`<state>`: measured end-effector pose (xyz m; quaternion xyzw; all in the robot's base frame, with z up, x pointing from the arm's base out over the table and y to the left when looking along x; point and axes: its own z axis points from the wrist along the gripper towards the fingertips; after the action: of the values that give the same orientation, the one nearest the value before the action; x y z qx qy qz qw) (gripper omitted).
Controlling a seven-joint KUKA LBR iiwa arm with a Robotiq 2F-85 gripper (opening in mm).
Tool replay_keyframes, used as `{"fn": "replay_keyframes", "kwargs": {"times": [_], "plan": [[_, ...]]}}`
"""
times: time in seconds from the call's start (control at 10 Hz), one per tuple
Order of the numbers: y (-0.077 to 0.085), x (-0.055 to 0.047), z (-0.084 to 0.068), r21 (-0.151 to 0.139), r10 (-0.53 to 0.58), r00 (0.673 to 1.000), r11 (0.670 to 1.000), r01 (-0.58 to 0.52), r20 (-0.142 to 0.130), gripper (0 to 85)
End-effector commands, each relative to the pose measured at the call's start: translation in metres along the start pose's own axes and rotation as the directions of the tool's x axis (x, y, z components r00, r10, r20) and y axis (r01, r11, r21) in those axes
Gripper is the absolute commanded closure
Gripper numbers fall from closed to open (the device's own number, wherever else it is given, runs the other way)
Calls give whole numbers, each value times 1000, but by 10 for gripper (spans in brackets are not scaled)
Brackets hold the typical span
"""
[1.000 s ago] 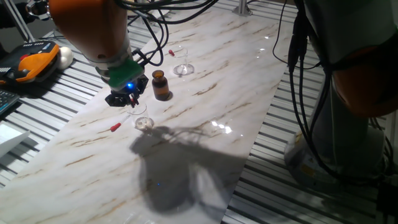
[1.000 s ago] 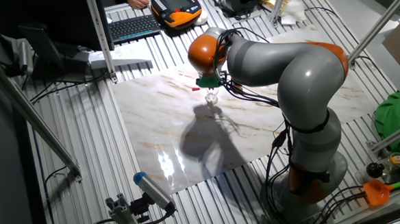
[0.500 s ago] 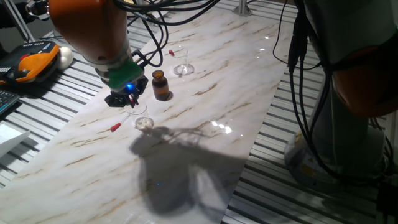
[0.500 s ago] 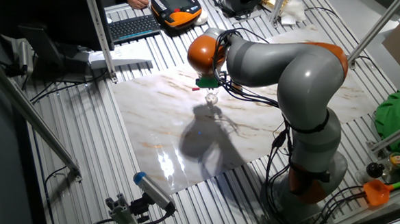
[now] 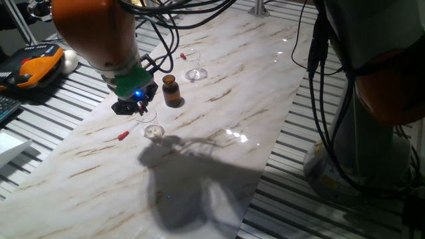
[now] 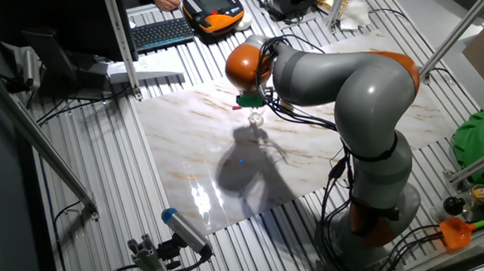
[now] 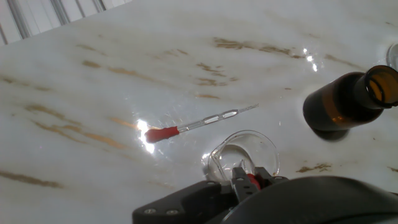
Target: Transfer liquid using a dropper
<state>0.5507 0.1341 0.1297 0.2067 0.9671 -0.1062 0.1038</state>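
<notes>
My gripper (image 5: 135, 106) hangs just above a small clear glass dish (image 5: 154, 131) on the marble table. In the hand view the gripper (image 7: 247, 180) is shut on a red-bulbed dropper (image 7: 252, 182), whose thin glass tip (image 5: 142, 117) points down toward the dish (image 7: 239, 148). A brown open bottle (image 5: 172, 91) stands upright right of the gripper; it also shows in the hand view (image 7: 345, 102). A second dropper (image 7: 199, 122) with a red bulb lies flat on the table beside the dish, also seen in one fixed view (image 5: 123, 136).
A clear glass beaker (image 5: 195, 72) stands behind the bottle, with another red-ended dropper (image 5: 182, 56) lying near it. An orange teach pendant (image 5: 30, 70) and a keyboard (image 6: 163, 30) lie off the table's far side. Cables hang from the arm (image 6: 330, 73).
</notes>
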Motion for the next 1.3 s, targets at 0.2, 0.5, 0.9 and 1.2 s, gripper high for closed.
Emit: {"fn": "replay_keyframes", "kwargs": {"times": [0.2, 0.5, 0.9, 1.2], "plan": [[1, 0, 0, 3, 1, 1000, 1000, -1, 5, 510], [1, 1, 0, 4, 4, 1000, 1000, -4, 5, 510], [1, 0, -3, -11, 10, 1000, 1000, -10, -9, 510], [2, 0, -8, -16, 22, 1000, 1000, -22, -15, 510]]}}
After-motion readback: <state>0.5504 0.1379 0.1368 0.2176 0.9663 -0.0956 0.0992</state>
